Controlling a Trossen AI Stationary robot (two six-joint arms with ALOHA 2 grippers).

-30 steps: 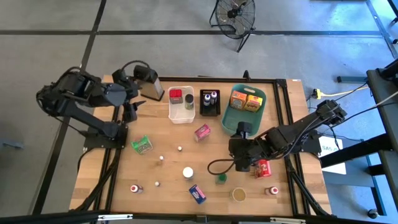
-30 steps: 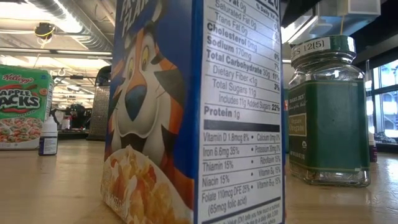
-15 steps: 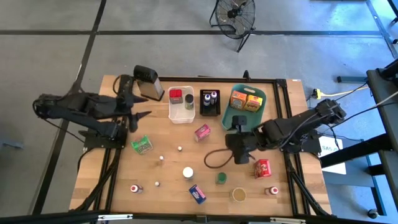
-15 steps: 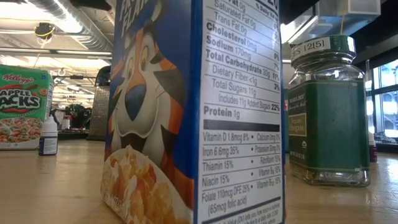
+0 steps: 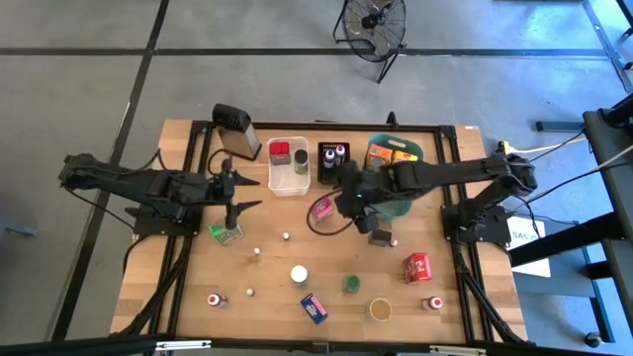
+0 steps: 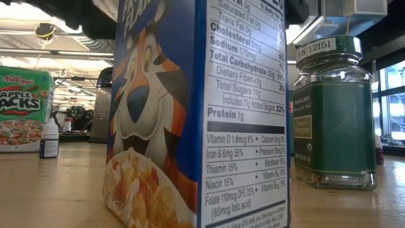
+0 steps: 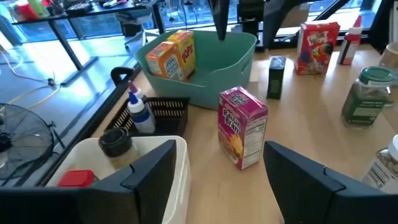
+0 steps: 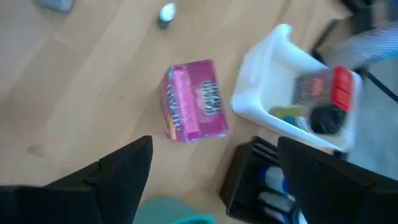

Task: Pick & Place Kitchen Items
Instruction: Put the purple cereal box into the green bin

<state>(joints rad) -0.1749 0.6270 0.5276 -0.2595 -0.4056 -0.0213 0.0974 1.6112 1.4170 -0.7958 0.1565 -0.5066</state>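
The kitchen items lie scattered over the wooden table. A pink box [image 5: 321, 208] stands on its base near the middle, just in front of the white bin [image 5: 288, 166]. My right gripper [image 5: 338, 200] hangs open above and just right of the pink box [image 8: 196, 99], touching nothing. My left gripper [image 5: 244, 193] is open, high over the table's left, pointing level toward the pink box [image 7: 242, 127]. Near it lies a green packet [image 5: 226, 230]. A red box [image 5: 417, 267], a blue box [image 5: 314, 308] and a green jar [image 5: 351, 284] stand nearer the front edge.
Along the far side stand a box grater [image 5: 235, 131], a black tray [image 5: 334, 163] with bottles and a teal basket [image 5: 401, 158] holding orange and yellow boxes. A dark box [image 5: 379, 237], a white-lidded jar [image 5: 299, 274], a round can [image 5: 380, 310] and small bottles [image 5: 213, 299] dot the table.
My left gripper has come down from beside the grater and levelled out, its fingers now pointing toward the table's right. My right gripper has swung from beside the red box toward the table's far left, rolling as it went, and now hangs by the pink box. No item has moved.
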